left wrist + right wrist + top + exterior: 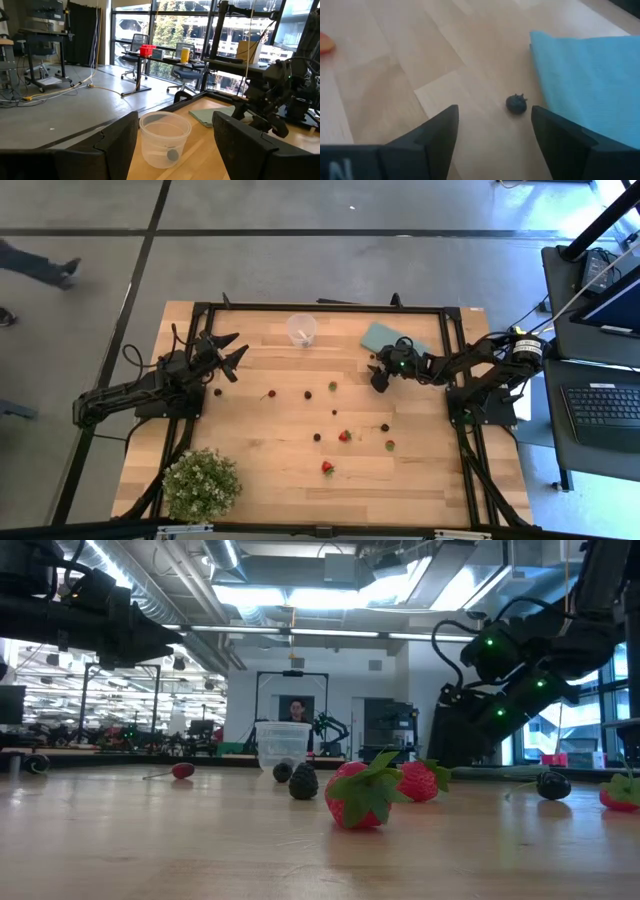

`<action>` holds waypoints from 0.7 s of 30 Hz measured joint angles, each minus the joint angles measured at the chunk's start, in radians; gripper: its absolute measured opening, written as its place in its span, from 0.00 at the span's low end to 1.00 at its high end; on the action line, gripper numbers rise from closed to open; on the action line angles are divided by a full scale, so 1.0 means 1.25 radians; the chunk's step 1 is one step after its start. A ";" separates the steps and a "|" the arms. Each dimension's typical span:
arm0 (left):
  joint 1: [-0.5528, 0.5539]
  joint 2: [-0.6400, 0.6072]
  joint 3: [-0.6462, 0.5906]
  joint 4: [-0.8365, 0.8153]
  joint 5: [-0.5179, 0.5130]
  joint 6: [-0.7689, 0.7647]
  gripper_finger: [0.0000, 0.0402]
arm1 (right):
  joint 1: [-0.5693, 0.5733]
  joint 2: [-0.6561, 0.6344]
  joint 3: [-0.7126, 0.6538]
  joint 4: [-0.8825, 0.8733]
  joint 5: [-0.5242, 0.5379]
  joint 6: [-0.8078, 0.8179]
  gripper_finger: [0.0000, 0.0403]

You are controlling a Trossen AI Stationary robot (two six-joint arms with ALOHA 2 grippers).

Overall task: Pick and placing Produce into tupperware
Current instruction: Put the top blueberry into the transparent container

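Observation:
The tupperware, a small clear round cup, stands at the table's far middle with one dark berry on its bottom. Produce lies scattered on the wood: strawberries, dark berries, green pieces. My right gripper is open, slanting down beside the teal cloth. A small dark berry lies on the wood just ahead of its fingers, untouched. My left gripper waits open and level at the left, facing the tupperware.
A leafy potted plant stands at the near left corner. A black frame runs along the table's far edge and sides. Bare wood lies between the tupperware and the scattered produce. A person shows in the room beyond.

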 joint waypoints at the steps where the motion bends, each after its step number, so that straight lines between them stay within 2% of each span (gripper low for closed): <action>1: 0.000 0.000 0.000 0.000 0.000 0.000 0.62 | -0.001 0.000 0.002 -0.007 -0.001 -0.006 0.63; 12: 0.000 0.000 0.000 0.000 0.000 0.000 0.62 | -0.053 0.000 0.002 -0.010 -0.002 -0.007 0.63; 21: 0.000 0.000 0.000 0.000 0.000 0.000 0.62 | -0.054 0.000 0.002 0.003 -0.021 -0.010 0.63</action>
